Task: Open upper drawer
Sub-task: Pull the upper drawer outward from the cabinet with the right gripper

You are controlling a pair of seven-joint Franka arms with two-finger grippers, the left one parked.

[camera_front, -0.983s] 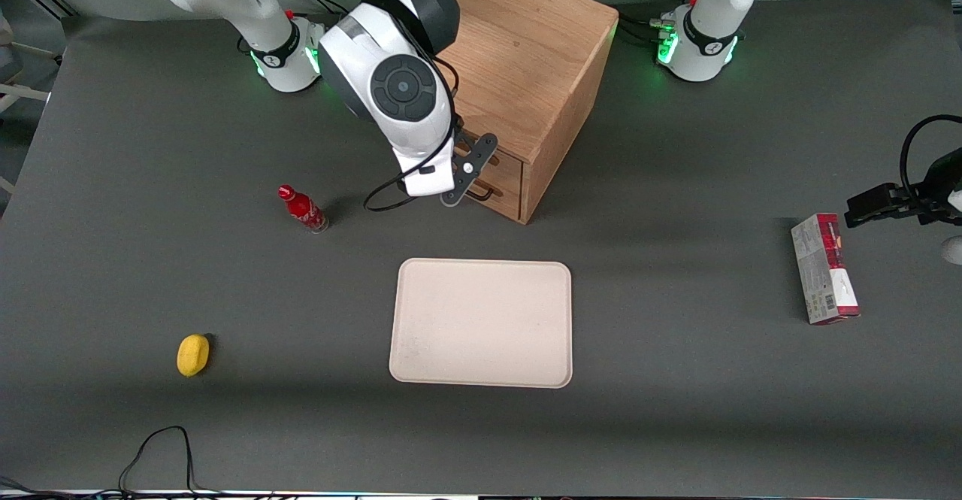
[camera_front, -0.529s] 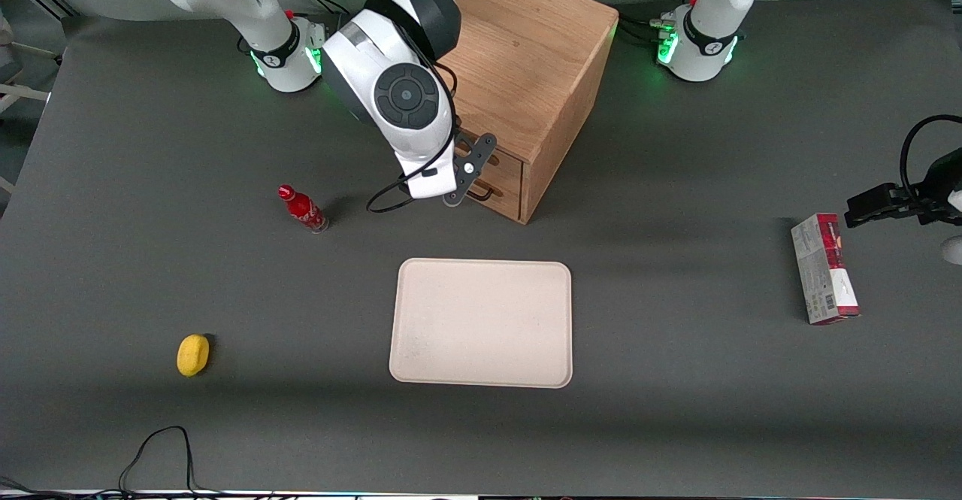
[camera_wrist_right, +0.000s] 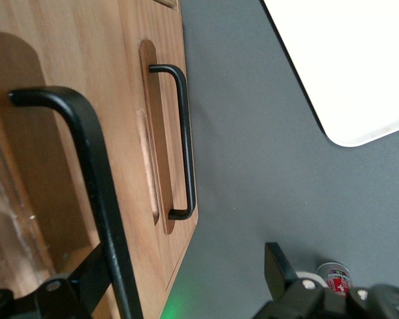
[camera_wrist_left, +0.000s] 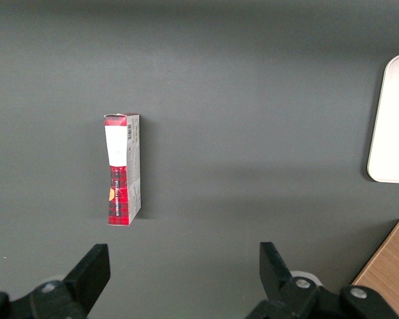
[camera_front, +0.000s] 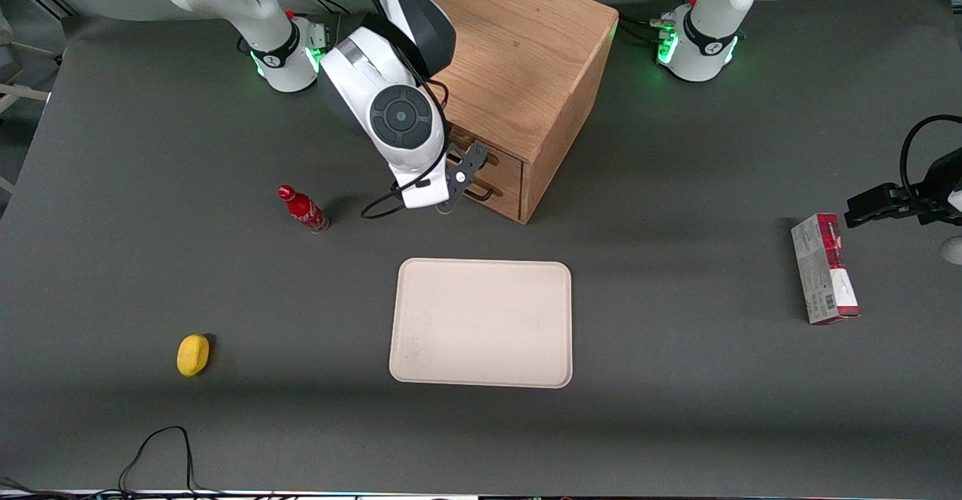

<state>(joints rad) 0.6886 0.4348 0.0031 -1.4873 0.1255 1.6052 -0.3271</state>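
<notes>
The oak cabinet [camera_front: 526,49] stands at the back of the table, its drawer fronts facing the camera at an angle. The upper drawer [camera_front: 505,162] looks closed, flush with the cabinet front. Its long black wire handle [camera_wrist_right: 93,173] runs close past the wrist camera. My gripper [camera_front: 449,188] hangs right in front of the drawer fronts. It is open [camera_wrist_right: 185,259], with the upper handle just inside one finger [camera_wrist_right: 94,269] and nothing clamped. The lower drawer [camera_wrist_right: 130,66] shows its own black handle [camera_wrist_right: 185,146] farther down.
A beige tray [camera_front: 481,323] lies nearer the camera than the cabinet. A small red bottle [camera_front: 302,209] stands beside the gripper, toward the working arm's end. A yellow object [camera_front: 193,354] lies farther out that way. A red-and-white box [camera_front: 824,268] lies toward the parked arm's end.
The gripper has come down a little along the drawer front. The drawers have not moved.
</notes>
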